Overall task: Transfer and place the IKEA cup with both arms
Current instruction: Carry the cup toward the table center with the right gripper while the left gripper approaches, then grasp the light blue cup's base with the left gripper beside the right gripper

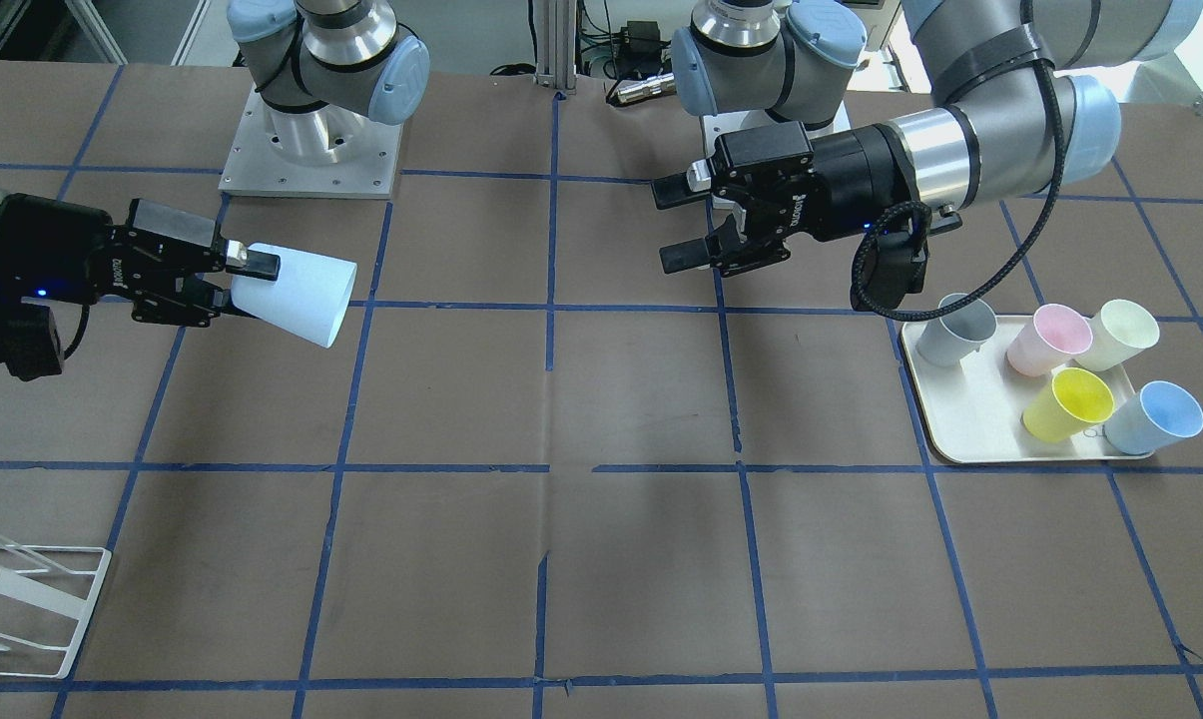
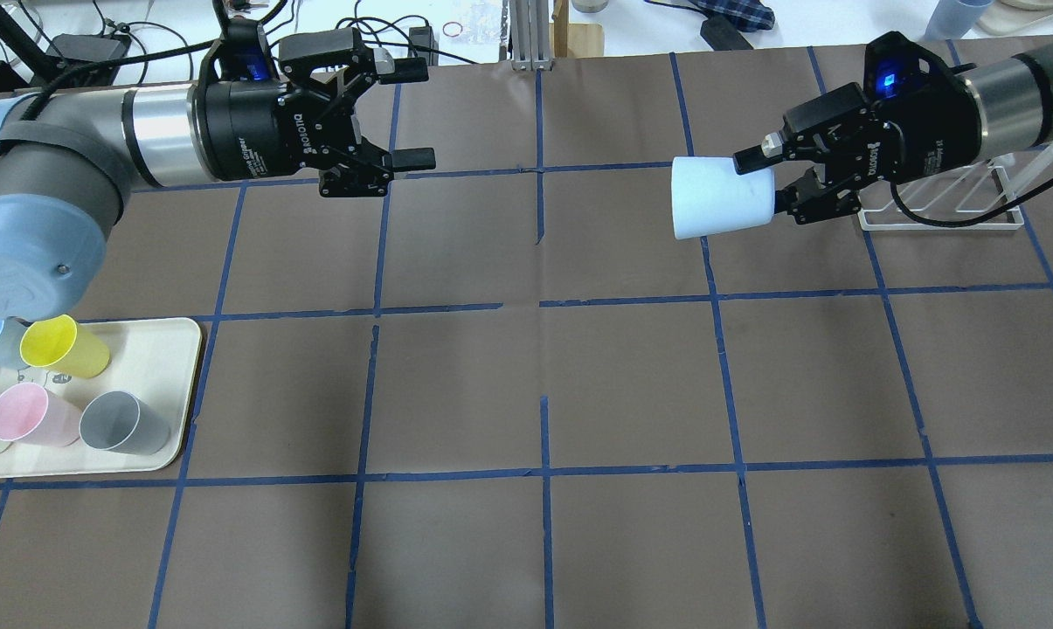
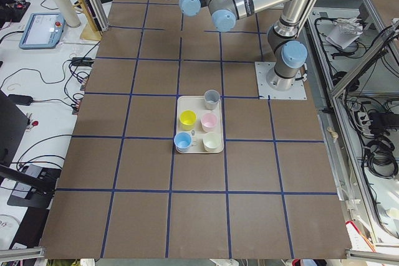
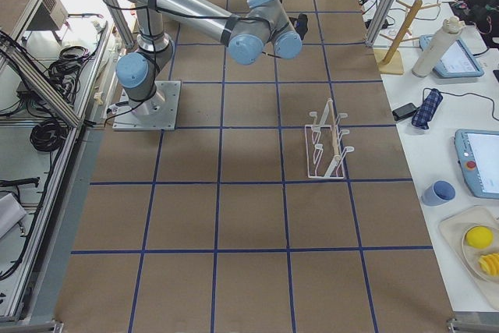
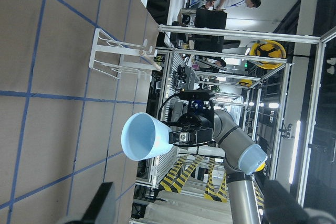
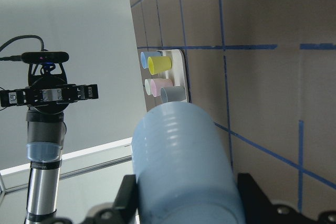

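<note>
The IKEA cup (image 2: 718,199) is a pale blue tumbler held on its side above the table. My right gripper (image 2: 764,183) is shut on its narrow base end, and its wide mouth points toward the left arm. It also shows in the front view (image 1: 297,293), in the right gripper (image 1: 245,284). The right wrist view shows the cup (image 6: 184,171) between the fingers. My left gripper (image 2: 419,115) is open and empty, well apart from the cup and facing it; it also shows in the front view (image 1: 669,224). The left wrist view shows the cup (image 5: 144,136) ahead.
A cream tray (image 2: 181,384) on the robot's left holds a blue twin cup (image 1: 1155,417), a yellow cup (image 1: 1068,403), a grey cup (image 1: 955,332), a pink one (image 1: 1045,340) and a cream one (image 1: 1120,335). A white wire rack (image 2: 950,205) stands behind the right gripper.
</note>
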Tool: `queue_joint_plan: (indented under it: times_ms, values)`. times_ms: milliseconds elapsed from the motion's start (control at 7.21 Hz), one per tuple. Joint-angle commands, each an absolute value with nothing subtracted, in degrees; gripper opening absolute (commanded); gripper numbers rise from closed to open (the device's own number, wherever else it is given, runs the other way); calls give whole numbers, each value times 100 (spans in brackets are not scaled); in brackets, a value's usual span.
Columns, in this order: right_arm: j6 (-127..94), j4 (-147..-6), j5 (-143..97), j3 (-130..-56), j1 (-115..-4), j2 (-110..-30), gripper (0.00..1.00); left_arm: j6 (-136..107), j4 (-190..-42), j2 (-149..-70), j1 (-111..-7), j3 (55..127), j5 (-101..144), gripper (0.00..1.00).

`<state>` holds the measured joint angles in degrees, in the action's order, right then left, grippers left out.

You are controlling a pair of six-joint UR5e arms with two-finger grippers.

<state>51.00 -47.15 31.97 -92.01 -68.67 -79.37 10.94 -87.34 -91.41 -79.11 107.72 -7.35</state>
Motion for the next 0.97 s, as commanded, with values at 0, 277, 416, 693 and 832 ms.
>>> queue_joint_plan:
  times_ms: [0, 277, 416, 693, 832]
  values:
    - [5072, -4439, 2551, -9158, -7381, -7972, 48, 1221, -8641, -9272, -8251, 10767, -580, 100]
    - [5036, -4430, 1902, -9141, -7768, -7972, 50, 1248, -8622, -9229, -8420, 10993, -205, 100]
    - [5036, -4447, 1820, -9141, -7874, -7972, 51, 1248, -8544, -9202, -8437, 11169, 15, 100]
    - [5027, -4456, 1663, -9149, -8119, -7972, 52, 1231, -8176, -9272, -8516, 11171, 44, 100]
    - [5053, -4482, 1470, -9149, -8286, -7963, 52, 1213, -8104, -9272, -8543, 11171, 44, 100]
